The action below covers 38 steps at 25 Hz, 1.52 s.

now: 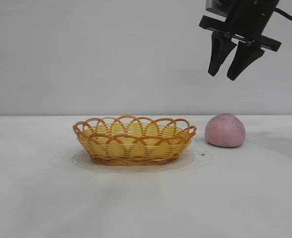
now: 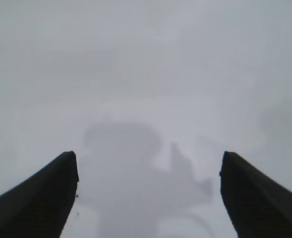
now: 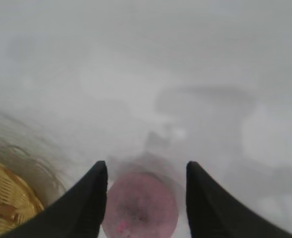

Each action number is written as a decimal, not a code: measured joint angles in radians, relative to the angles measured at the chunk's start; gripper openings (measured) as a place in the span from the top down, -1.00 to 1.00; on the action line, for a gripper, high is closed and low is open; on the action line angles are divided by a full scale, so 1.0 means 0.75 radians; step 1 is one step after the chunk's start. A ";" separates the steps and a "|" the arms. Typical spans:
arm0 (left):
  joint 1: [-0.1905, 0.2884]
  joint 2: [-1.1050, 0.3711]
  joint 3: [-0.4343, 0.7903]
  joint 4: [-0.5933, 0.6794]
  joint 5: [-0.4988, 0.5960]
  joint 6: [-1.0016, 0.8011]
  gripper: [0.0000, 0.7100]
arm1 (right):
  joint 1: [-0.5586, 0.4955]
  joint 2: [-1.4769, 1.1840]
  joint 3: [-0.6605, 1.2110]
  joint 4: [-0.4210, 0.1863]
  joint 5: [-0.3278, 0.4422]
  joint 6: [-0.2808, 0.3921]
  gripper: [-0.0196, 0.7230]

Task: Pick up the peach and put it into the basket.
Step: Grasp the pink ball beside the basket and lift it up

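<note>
right gripper (image 1: 227, 75) half open, empty, high over peach (image 1: 225, 130). risk: off-centre drop, round peach rolls away from basket (image 1: 134, 140).

The shallow oval woven wicker basket with a scalloped looped rim (image 1: 134, 140) stood on the plain white surface (image 1: 146, 198), near the middle of the exterior view. The dull pink, dome-shaped peach (image 1: 225, 130) sat on the surface just beside the basket, to its right and apart from it. The black right end effector (image 1: 229, 74) hung well above the peach, not touching it.
</note>
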 joint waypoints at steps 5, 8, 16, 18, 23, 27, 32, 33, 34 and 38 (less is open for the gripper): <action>0.000 -0.516 0.235 -0.034 0.195 0.007 -0.48 | 0.000 0.000 0.000 0.041 0.000 0.000 0.15; 0.000 -0.780 0.274 -0.063 0.378 0.050 -0.48 | 0.000 0.000 0.000 0.052 0.000 0.000 0.15; 0.000 -1.090 0.349 -0.118 0.652 0.064 -0.48 | 0.000 0.000 0.000 0.072 0.000 -0.011 0.15; 0.000 -1.148 0.396 -0.163 0.653 0.089 -0.48 | 0.000 0.000 0.000 0.072 0.000 -0.014 0.15; 0.000 -1.331 0.486 -0.228 0.667 0.181 -0.48 | 0.000 0.000 0.000 0.072 0.021 -0.031 0.15; 0.000 -1.526 0.494 -0.235 0.670 0.192 -0.48 | 0.000 0.000 0.000 0.072 0.031 -0.031 0.15; 0.000 -1.650 0.494 -0.232 0.676 0.194 -0.48 | 0.000 0.000 0.000 0.062 0.059 -0.031 0.15; 0.000 -1.650 0.494 -0.232 0.677 0.196 -0.48 | 0.000 0.000 -0.002 0.063 0.061 -0.031 0.15; 0.000 -1.650 0.494 -0.235 0.677 0.196 -0.48 | 0.000 0.000 -0.002 0.061 0.076 -0.031 0.15; 0.000 -1.650 0.494 -0.235 0.677 0.197 -0.48 | 0.000 0.007 -0.002 0.018 0.187 -0.031 0.15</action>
